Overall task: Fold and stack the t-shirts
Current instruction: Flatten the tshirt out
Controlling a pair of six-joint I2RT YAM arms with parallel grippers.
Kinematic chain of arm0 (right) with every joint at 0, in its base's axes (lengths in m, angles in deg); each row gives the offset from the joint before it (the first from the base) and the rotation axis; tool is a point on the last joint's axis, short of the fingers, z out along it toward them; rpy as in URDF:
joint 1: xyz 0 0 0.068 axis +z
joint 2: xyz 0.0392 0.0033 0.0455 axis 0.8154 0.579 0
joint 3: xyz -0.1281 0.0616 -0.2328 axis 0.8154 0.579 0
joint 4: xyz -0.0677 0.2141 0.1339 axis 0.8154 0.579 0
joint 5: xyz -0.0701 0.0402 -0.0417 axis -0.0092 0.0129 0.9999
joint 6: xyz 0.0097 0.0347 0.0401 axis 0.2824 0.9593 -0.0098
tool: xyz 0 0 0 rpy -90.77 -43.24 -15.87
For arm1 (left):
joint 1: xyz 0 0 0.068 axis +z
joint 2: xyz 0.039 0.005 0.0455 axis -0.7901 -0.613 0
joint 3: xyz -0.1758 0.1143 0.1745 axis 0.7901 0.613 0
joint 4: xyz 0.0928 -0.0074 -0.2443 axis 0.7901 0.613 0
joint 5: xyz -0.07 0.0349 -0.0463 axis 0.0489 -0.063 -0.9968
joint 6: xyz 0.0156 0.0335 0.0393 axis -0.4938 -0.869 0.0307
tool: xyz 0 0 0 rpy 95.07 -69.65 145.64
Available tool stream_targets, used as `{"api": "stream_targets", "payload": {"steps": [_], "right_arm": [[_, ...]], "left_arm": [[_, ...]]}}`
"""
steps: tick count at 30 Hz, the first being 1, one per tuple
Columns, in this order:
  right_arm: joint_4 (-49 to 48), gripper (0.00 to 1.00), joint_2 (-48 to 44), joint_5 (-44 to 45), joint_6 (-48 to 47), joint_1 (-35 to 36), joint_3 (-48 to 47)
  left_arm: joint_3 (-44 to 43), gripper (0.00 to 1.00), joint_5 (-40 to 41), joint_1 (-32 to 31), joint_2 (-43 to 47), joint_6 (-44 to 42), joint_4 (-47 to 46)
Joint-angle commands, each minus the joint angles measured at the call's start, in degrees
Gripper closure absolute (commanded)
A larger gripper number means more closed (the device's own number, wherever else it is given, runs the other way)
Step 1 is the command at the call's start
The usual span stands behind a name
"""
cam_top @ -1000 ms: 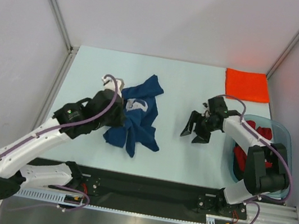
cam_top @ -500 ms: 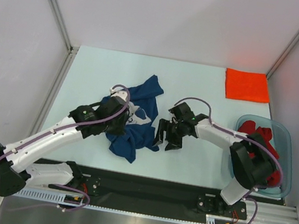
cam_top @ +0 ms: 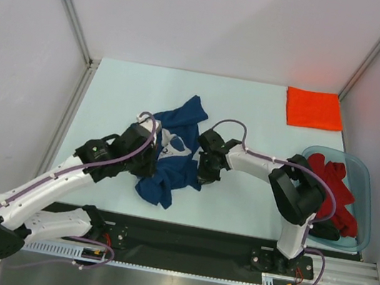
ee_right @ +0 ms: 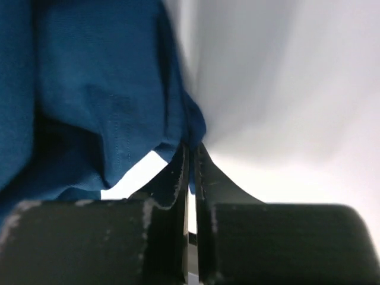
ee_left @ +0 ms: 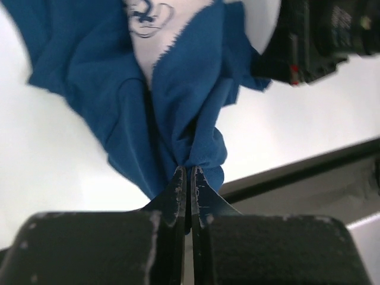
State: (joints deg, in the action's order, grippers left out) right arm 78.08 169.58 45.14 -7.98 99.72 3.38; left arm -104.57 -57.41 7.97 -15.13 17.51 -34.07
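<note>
A crumpled navy blue t-shirt (cam_top: pixel 174 151) with a white print lies in the middle of the table. My left gripper (cam_top: pixel 144 166) is shut on a fold of it at its left side; the cloth (ee_left: pixel 178 101) bunches right at the closed fingertips (ee_left: pixel 189 171). My right gripper (cam_top: pixel 204 170) is shut on the shirt's right edge, with blue cloth (ee_right: pixel 89 89) pinched at the tips (ee_right: pixel 191 148). A folded bright orange t-shirt (cam_top: pixel 314 108) lies flat at the back right. Red and dark t-shirts (cam_top: pixel 331 190) are heaped in the tub.
A clear bluish plastic tub (cam_top: pixel 367 203) stands at the right edge of the table, beside the right arm's base. Metal frame posts (cam_top: pixel 67 4) rise at the back corners. A black rail (cam_top: pixel 182 239) runs along the near edge.
My right gripper has swung left from near the tub to the navy shirt's right edge and shut on it. The left gripper has kept its grip and shifted a little with the cloth.
</note>
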Motion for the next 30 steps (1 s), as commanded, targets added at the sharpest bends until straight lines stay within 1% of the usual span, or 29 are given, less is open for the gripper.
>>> {"api": "stream_targets", "payload": {"steps": [1, 3, 4, 5, 6, 7, 8, 9, 10, 12, 13, 14, 15, 16, 17, 19, 20, 22, 23, 24, 26, 27, 29, 30], "right_arm": [[4.41, 1.0, -1.87, 11.63, 1.82, -2.82, 0.19], [5.38, 1.0, -4.42, 14.79, 1.82, -5.19, 2.03], [6.17, 1.0, -7.65, 14.98, 0.43, -8.42, 2.39], [7.05, 1.0, -8.99, 14.98, -0.45, -10.45, 2.48], [7.66, 1.0, -10.3, 14.46, -2.11, -12.3, 2.48], [8.45, 1.0, -11.97, 13.76, -5.96, -16.23, 1.7], [9.33, 1.0, -12.34, 13.67, -7.91, -18.1, 0.73], [8.9, 1.0, -12.43, 13.06, -10.11, -19.77, -1.89], [8.64, 1.0, -11.12, 12.61, -14.48, -23.27, -4.0], [8.73, 1.0, -8.14, 12.18, -16.89, -25.93, -9.79], [7.77, 0.99, -6.12, 11.47, -19.68, -27.25, -14.61], [8.19, 0.76, -2.1, 11.29, -20.14, -27.43, -18.66], [12.37, 0.62, 0.29, 12.34, -20.5, -27.61, -22.53], [14.24, 0.58, 1.8, 12.09, -20.5, -27.52, -25.7], [15.74, 0.5, 2.51, 10.95, -19.98, -27.26, -29.13], [17.33, 0.35, 1.03, 9.46, -19.53, -26.3, -28.12], [18.29, 0.31, -2.02, 9.01, -19.62, -24.73, -25.58], [18.04, 0.31, -6.25, 8.75, -19.18, -22.35, -20.4], [17.43, 0.31, -8.62, 8.05, -18.31, -19.81, -14.19], [16.21, 0.31, -13.43, 7.43, -17.43, -18.48, -11.26], [15.32, 0.32, -17.77, 5.16, -15.59, -15.07, -5.55], [15.14, 0.32, -21.96, 4.7, -13.32, -14.09, -0.82], [14.7, 0.32, -25.77, 3.82, -11.11, -11.54, 3.6], [14.7, 0.32, -29.01, 3.91, -9.36, -8.92, 7.02]], "left_arm": [[1.23, 1.0, -9.47, 0.37, 1.14, -5.69, -6.38], [1.14, 0.99, -13.25, 0.28, -0.26, -6.75, -9.02], [0.97, 0.95, -14.4, 0.37, -2.53, -7.1, -9.9], [0.62, 0.83, -15.29, 0.11, -3.86, -7.54, -11.21], [-0.61, 0.68, -15.3, 0.02, -5.17, -7.63, -11.31], [-1.49, 0.33, -15.12, -0.07, -8.15, -7.72, -11.23], [-3.85, 0.23, -13.73, -0.07, -9.22, -7.81, -10.53], [-5.0, 0.17, -11.28, -0.07, -10.19, -7.72, -10.09], [-6.23, 0.12, -10.12, -0.07, -11.33, -7.9, -9.04], [-9.4, 0.12, -7.48, -0.07, -11.87, -8.69, -7.98], [-10.02, 0.14, -6.78, -0.07, -12.39, -9.04, -7.45], [-10.37, 0.15, -7.12, -0.07, -12.57, -9.39, -7.54], [-10.2, 0.16, -8.08, 0.02, -12.92, -9.39, -7.71], [-10.02, 0.21, -9.48, -0.16, -13.36, -9.39, -7.71], [-9.15, 0.22, -11.58, -0.24, -14.14, -8.43, -7.45], [-7.66, 0.25, -12.92, -1.55, -14.59, -7.29, -7.45], [-5.74, 0.25, -12.14, -2.43, -14.51, -6.32, -7.54], [-2.31, 0.25, -11.26, -4.45, -14.33, -3.09, -6.75], [-0.9, 0.26, -11.17, -4.81, -14.15, -1.67, -6.66], [0.42, 0.27, -11.25, -5.51, -13.63, -0.18, -6.83], [3.67, 0.28, -10.12, -6.57, -13.19, 3.85, -7.18], [4.38, 0.27, -10.11, -7.27, -13.36, 5.1, -7.18], [5.61, 0.27, -6.96, -9.12, -13.89, 8.34, -7.01], [6.06, 0.29, -6.6, -9.99, -14.67, 9.32, -7.79]]}}
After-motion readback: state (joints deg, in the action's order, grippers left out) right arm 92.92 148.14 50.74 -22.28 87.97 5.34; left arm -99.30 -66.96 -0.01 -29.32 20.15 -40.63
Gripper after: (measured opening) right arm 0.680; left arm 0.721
